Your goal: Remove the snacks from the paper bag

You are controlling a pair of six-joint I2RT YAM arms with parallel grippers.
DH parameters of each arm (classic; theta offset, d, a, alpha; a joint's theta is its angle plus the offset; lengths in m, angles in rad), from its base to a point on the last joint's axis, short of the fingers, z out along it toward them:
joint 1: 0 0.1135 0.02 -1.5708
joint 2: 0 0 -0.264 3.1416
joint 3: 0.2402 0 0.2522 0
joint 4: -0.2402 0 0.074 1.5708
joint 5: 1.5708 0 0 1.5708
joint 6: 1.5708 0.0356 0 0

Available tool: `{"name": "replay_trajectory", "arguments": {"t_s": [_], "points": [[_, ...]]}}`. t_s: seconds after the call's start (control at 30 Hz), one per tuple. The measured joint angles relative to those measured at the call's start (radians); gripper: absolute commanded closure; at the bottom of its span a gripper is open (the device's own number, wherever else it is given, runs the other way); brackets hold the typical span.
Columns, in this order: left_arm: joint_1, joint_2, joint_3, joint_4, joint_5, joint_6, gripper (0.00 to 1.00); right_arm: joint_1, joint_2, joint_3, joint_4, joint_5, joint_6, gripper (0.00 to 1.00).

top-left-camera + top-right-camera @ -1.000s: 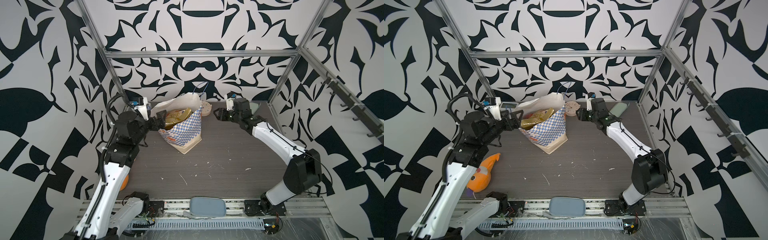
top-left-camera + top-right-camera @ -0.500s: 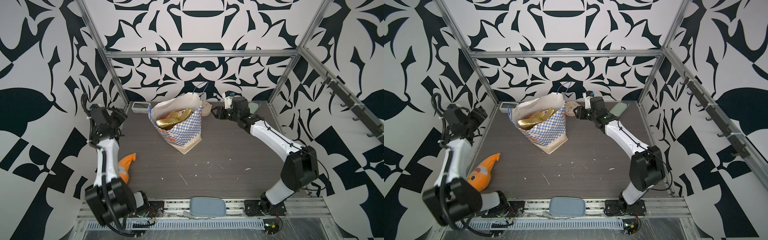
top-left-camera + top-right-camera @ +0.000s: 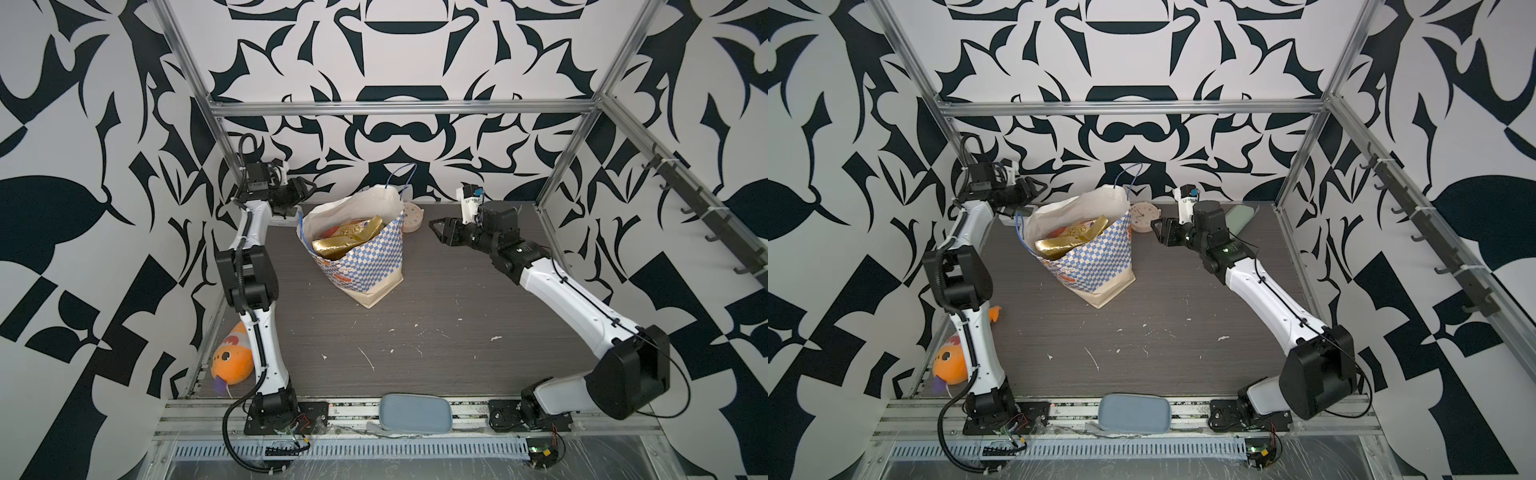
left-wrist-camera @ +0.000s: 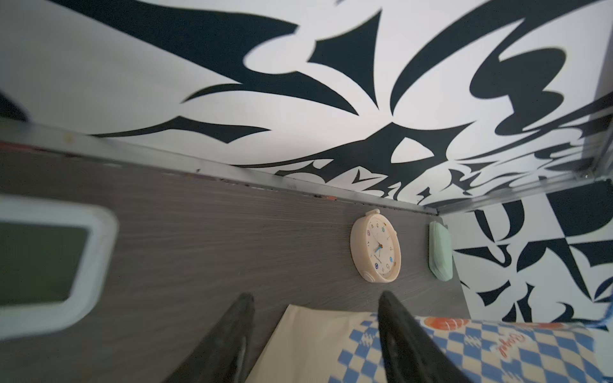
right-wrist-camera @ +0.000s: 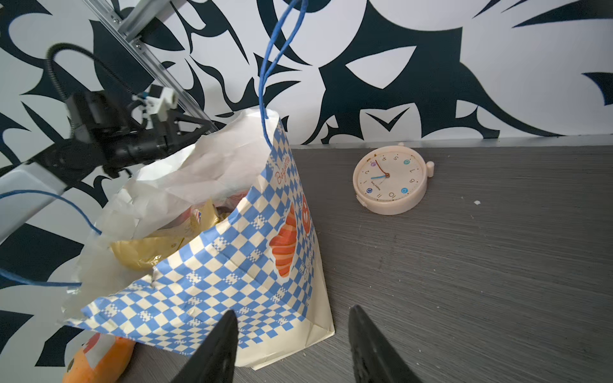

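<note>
Cream paper with a blue-and-white checked band formed the paper bag [image 3: 365, 257], which stood upright and open-mouthed on the grey table [image 3: 457, 332], a little left of centre in both top views. The snacks [image 3: 347, 240] lay inside it, a gold-yellow packet uppermost and poking above the rim. The left gripper [image 3: 309, 187] hung at the upper left beside the bag's mouth, jaws spread and empty, while the right gripper [image 3: 437, 232] hovered right of the bag near a cream clock [image 3: 412, 216], likewise spread with nothing between its fingers.
</note>
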Motion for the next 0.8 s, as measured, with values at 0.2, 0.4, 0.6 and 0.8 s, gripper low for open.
{"name": "replay_trajectory", "arguments": {"t_s": [0.2, 0.4, 0.6, 0.8], "points": [[-0.109, 0.124, 0.135, -0.178, 0.038, 0.106, 0.41, 0.0, -0.06, -0.047, -0.003, 0.033, -0.016, 0.43], [-0.159, -0.069, -0.248, -0.122, 0.025, 0.126, 0.42, 0.0, -0.098, -0.1, 0.007, 0.072, -0.021, 0.43], [-0.167, -0.321, -0.539, -0.039, -0.05, 0.101, 0.51, 0.0, -0.092, -0.101, 0.0, 0.113, -0.017, 0.42], [-0.183, -0.52, -0.752, 0.011, -0.184, 0.023, 0.58, 0.01, -0.011, -0.002, -0.08, 0.006, -0.003, 0.43]]}}
